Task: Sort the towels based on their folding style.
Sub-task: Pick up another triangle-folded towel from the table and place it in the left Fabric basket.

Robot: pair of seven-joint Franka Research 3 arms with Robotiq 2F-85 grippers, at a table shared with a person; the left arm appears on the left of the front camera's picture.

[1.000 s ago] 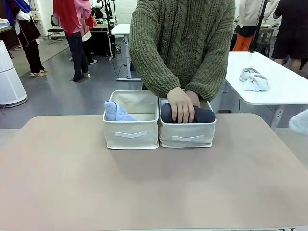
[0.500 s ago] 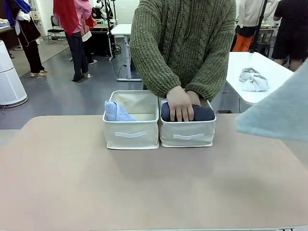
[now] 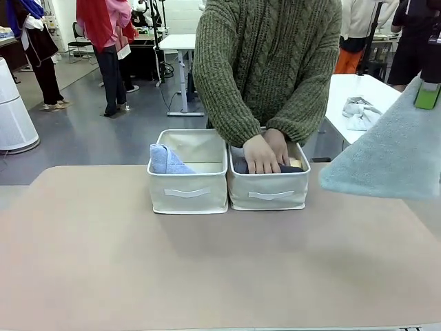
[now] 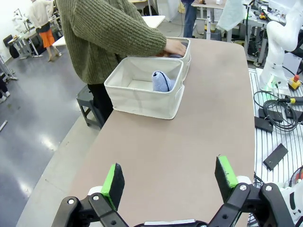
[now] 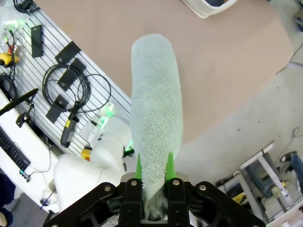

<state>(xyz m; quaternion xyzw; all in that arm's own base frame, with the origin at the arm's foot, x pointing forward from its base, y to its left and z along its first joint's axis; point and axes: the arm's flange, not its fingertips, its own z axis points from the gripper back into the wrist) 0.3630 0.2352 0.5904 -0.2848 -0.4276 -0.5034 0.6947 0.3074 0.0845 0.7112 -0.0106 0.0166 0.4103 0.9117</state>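
there, person's hands (image 3: 262, 154) over right bin (image 3: 269, 198)

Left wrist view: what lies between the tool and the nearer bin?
Nothing: in the left wrist view, bare table runs from the open left tool to the bin with the blue towel.

No text, label, brand, number or sign can be read anywhere; the white strips (image 3: 187, 193) on the two bins (image 3: 165, 201) look blank.
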